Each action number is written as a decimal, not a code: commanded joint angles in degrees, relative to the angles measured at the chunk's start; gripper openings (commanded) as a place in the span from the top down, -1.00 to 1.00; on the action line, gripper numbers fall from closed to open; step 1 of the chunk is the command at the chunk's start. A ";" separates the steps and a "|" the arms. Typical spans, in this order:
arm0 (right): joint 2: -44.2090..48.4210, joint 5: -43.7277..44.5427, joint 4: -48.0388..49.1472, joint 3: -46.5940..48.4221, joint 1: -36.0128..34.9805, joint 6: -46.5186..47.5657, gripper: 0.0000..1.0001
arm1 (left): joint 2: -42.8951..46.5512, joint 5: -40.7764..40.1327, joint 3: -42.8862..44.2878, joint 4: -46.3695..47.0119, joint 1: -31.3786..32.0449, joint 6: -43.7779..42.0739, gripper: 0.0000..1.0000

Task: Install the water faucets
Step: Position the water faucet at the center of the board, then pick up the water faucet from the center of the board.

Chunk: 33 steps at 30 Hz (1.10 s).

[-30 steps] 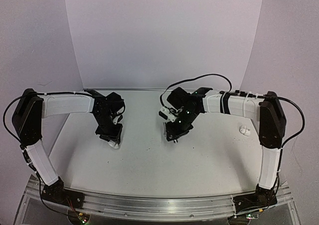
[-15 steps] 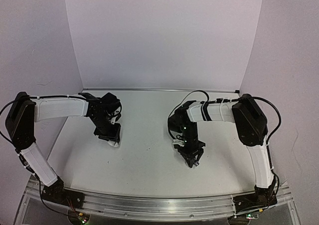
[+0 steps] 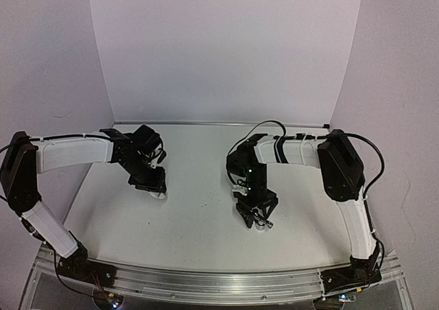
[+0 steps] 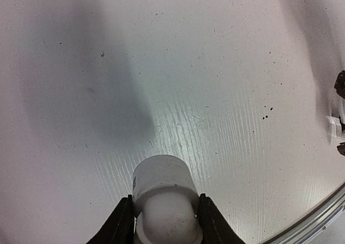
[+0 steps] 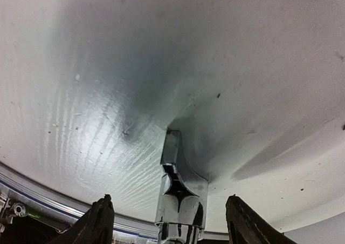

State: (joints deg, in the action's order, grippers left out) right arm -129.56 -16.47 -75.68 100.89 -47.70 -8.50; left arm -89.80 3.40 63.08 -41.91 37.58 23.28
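Note:
A shiny silver water faucet (image 5: 180,192) sits between my right gripper's (image 5: 172,222) spread jaws, its far end on the white table, with a gap to each finger. From above, that open right gripper (image 3: 255,217) points down near the table's front, and the silver faucet (image 3: 260,221) glints at its tips. My left gripper (image 4: 164,214) is shut on a white cylindrical pipe fitting (image 4: 163,192), which sticks out ahead of the fingers just above the table. In the top view the left gripper (image 3: 153,188) is at centre left with the white fitting (image 3: 160,195) at its tip.
The metal rail (image 3: 219,277) runs along the table's near edge and shows close behind the right fingers as a metal rail (image 5: 43,198). The white table (image 3: 199,221) lies between the two arms. Purple walls enclose the back and sides.
My right arm swung from the table's middle toward the near edge and lowered. Its jaws then opened off the silver faucet. The left arm shifted slightly, still gripping the fitting.

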 commanded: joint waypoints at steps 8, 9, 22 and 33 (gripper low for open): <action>-4.90 0.93 -5.33 6.49 -0.20 -0.94 0.00 | 5.32 0.12 -2.08 2.62 0.21 -1.99 1.00; -4.82 1.07 -5.50 5.91 -0.18 -0.93 0.02 | 5.68 0.15 -2.35 2.62 0.21 -1.96 1.00; -2.73 4.96 -8.38 1.71 -0.65 -1.69 0.11 | 6.67 0.80 -2.73 2.80 0.12 -2.10 1.00; -3.67 5.00 -8.43 2.85 -0.78 -0.92 0.43 | 6.61 1.05 -2.98 2.80 0.12 -1.88 1.00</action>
State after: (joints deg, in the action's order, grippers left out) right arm -133.32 -12.38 -76.79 103.11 -48.14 -9.80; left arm -85.10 3.88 59.86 -40.86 37.56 22.31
